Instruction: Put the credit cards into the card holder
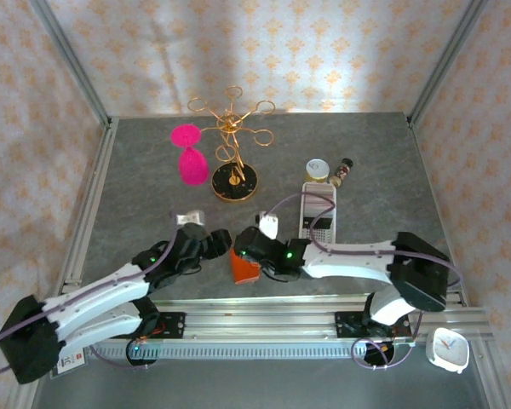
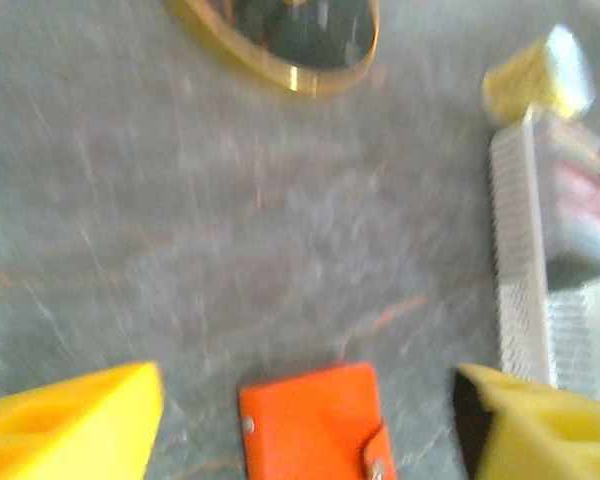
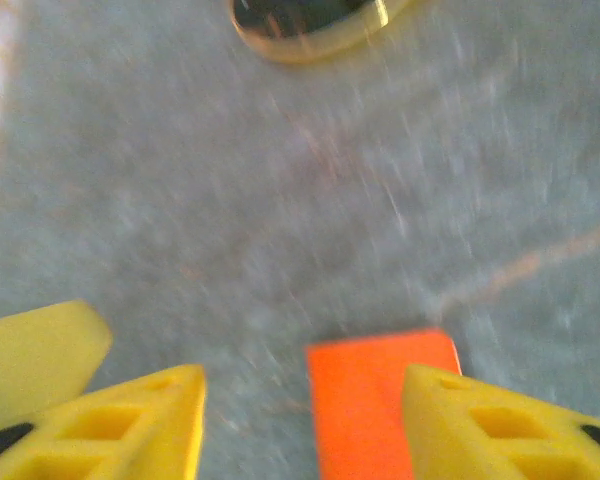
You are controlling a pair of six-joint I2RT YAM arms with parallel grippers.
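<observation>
Low in the left wrist frame, the card holder point(image 2: 310, 420) lies shut on the table between the left gripper point(image 2: 308, 380) fingers, spread and empty; the right gripper point(image 3: 302, 385) is likewise apart; farther up at right, the credit cards point(image 2: 578, 200) sit in the white tray point(image 2: 525, 290); undoing the holder's snap likely comes next.

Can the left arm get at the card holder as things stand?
Probably yes. The left gripper is open, and the closed card holder lies on the table between its fingers with nothing on top. The right gripper, also open, crowds the other side.
</observation>
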